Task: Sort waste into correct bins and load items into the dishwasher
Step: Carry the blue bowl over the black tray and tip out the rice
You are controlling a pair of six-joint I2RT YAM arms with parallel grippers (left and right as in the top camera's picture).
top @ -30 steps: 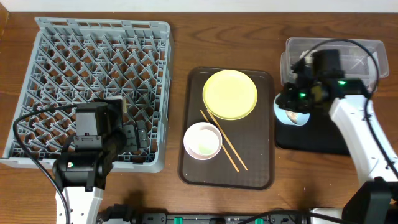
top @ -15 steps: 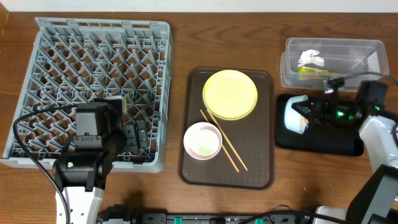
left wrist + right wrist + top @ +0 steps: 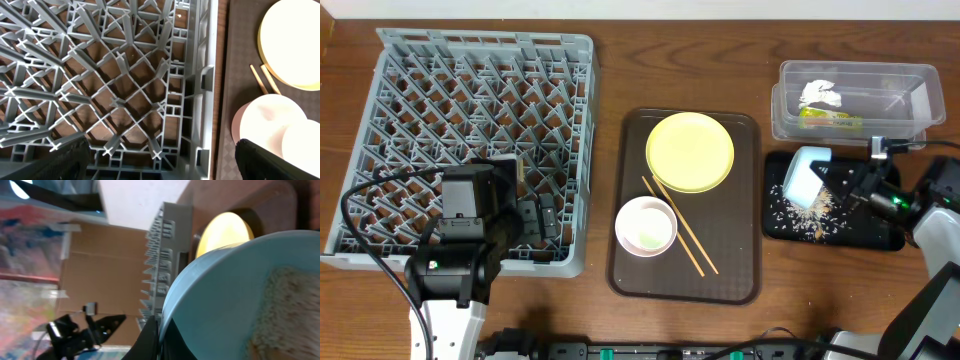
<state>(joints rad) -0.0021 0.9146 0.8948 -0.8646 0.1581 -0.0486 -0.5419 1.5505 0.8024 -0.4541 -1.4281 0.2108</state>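
right gripper [image 3: 835, 183]: clamped on the rim of the light blue bowl [image 3: 804, 178], tipped over the black tray [image 3: 865, 235]
dish rack [image 3: 470, 90]: far left, past the brown tray [image 3: 735, 270]
left gripper [image 3: 538, 222]: spread wide, over the rack

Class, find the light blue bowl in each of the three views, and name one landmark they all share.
Overhead: light blue bowl at right, tipped over the black tray.
Left wrist: not in it.
Right wrist: fills the lower right, close up.
Shared landmark: the yellow plate, seen in all three.
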